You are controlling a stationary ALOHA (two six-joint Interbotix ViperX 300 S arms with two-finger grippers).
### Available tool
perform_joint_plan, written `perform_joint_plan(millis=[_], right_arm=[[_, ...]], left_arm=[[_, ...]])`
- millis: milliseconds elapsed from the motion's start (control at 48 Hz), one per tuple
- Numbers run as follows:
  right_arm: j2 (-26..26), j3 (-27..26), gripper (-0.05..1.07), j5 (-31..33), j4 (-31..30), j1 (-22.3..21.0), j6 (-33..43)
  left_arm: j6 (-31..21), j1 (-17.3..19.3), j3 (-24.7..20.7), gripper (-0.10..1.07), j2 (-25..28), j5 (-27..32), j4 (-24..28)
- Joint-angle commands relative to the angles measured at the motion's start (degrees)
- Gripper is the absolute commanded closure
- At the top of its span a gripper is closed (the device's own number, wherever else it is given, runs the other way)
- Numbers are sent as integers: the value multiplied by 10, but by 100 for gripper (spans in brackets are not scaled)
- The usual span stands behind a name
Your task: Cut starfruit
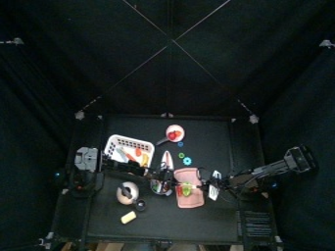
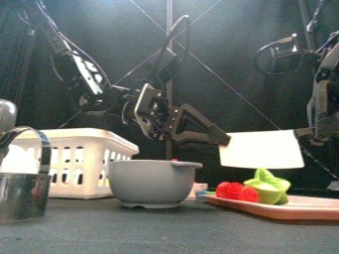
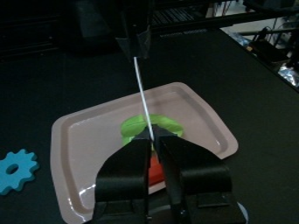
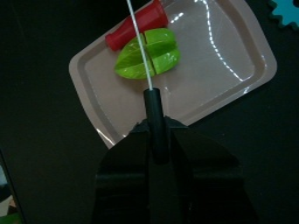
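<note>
Starfruit: small, yellow-green, lying on the pink cutting board at the worktop's front right, touching a red piece on one side. Long axis: runs roughly along the board's length in the right wrist view, with the knife's edge crossing it. The top view shows it too small to judge direction. Knife: black handle pinched tight in the right hand, blade seen edge-on as a thin white line over the fruit. Whether the edge touches the fruit cannot be told. Left hand: jaws closed on the far end of the knife's blade, hovering above the board just beside the fruit, which shows past their tips. They hide the near part of the fruit and much of the red piece. Also present: grey bowl, white basket, blue gear cut off at the picture's edge.
</note>
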Motion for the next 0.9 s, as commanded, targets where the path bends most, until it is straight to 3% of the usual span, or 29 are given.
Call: perform_joint_plan(millis=[0,875], right_arm=[[-3,-1,62,5,4,2,3],[8,11,62,5,4,1,5]], left_arm=[[-1,-6,-4,47,-4,-2,2],[-1,-6,-24,47,14,39,2]])
